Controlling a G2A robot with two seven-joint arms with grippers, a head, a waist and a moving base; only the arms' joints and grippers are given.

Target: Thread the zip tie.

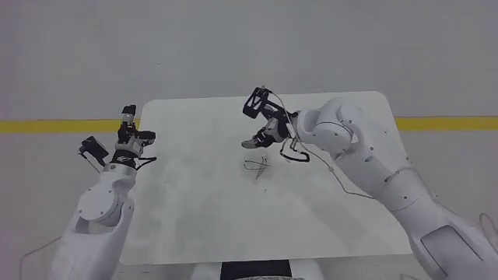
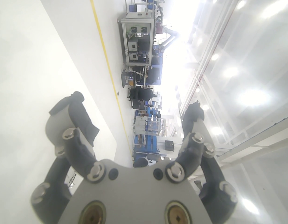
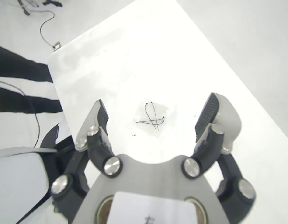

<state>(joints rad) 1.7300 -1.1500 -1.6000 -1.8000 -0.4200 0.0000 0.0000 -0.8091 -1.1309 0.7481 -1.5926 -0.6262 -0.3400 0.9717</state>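
Over at the table's left edge the left gripper hangs spread and empty. The zip ties lie crossed mid-table, just below the right gripper, which is also spread wide. I'd pinch one tail clear of the crossing; how many ties there are is hard to make out.

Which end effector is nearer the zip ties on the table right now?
The right. The right end effector hovers open over the zip ties near the middle of the table; the left end effector is open at the table's left edge, well apart from them.
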